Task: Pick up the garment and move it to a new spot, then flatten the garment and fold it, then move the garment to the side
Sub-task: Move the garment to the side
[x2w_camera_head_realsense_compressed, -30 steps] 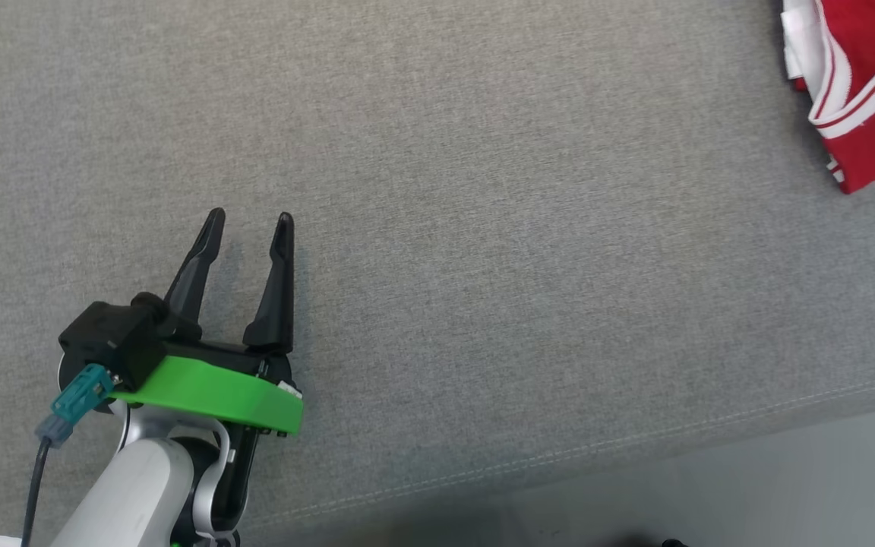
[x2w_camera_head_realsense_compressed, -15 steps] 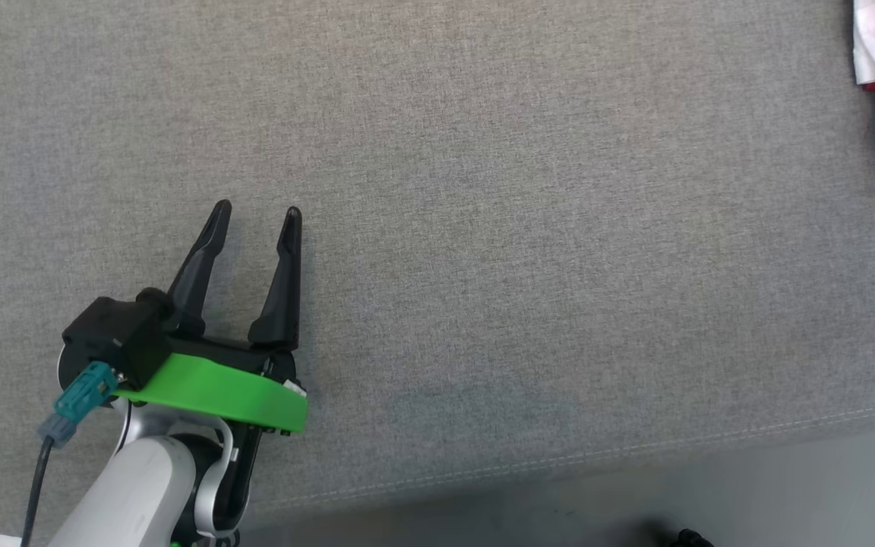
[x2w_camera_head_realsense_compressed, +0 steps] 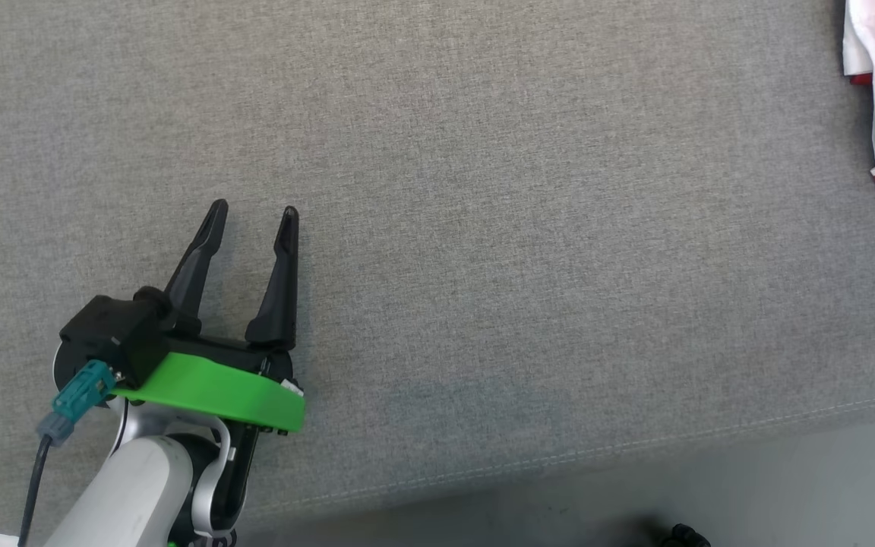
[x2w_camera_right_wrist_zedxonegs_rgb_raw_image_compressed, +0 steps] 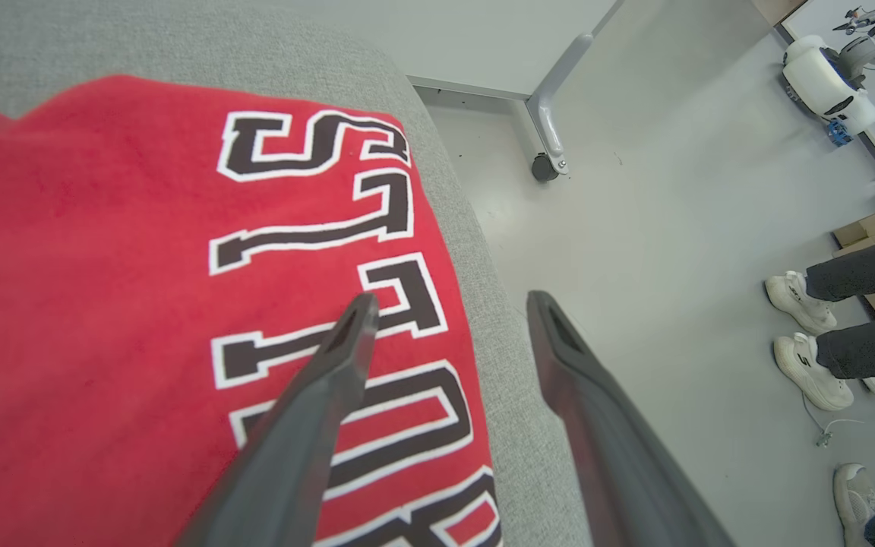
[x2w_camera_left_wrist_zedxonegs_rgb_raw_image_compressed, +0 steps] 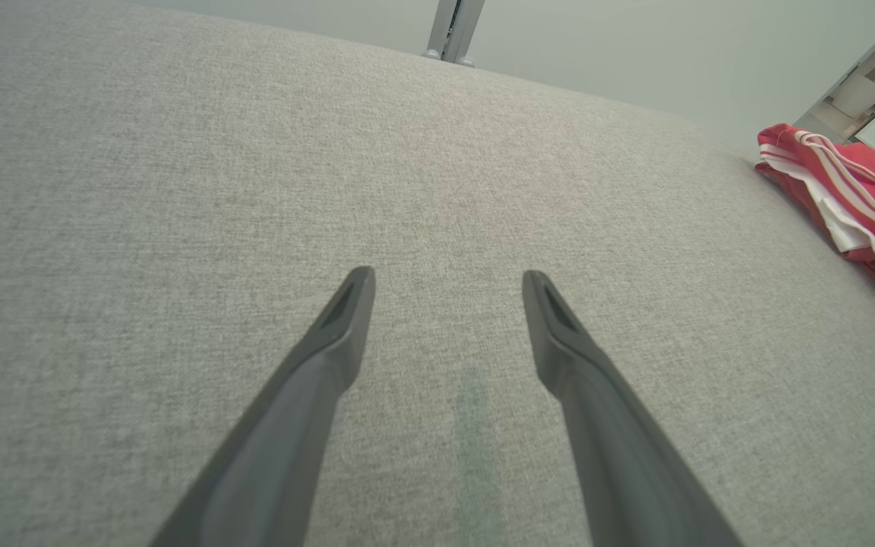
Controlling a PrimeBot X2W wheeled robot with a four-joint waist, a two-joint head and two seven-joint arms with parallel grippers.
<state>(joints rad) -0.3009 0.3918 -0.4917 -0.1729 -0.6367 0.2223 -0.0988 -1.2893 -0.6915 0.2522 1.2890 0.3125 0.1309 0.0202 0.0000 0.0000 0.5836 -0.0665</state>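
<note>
Left gripper: fingers spread, empty, is hovering over bare grey cushion with wide room to its right. Right gripper: spread, empty, is hanging over the cushion's right edge. Red garment is lying there; lettering begins "B".

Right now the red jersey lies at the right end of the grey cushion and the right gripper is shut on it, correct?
No. The right gripper is open, jaws apart above the red jersey, holding nothing, as the right wrist view shows. The jersey does lie at the right end of the grey cushion.
</note>
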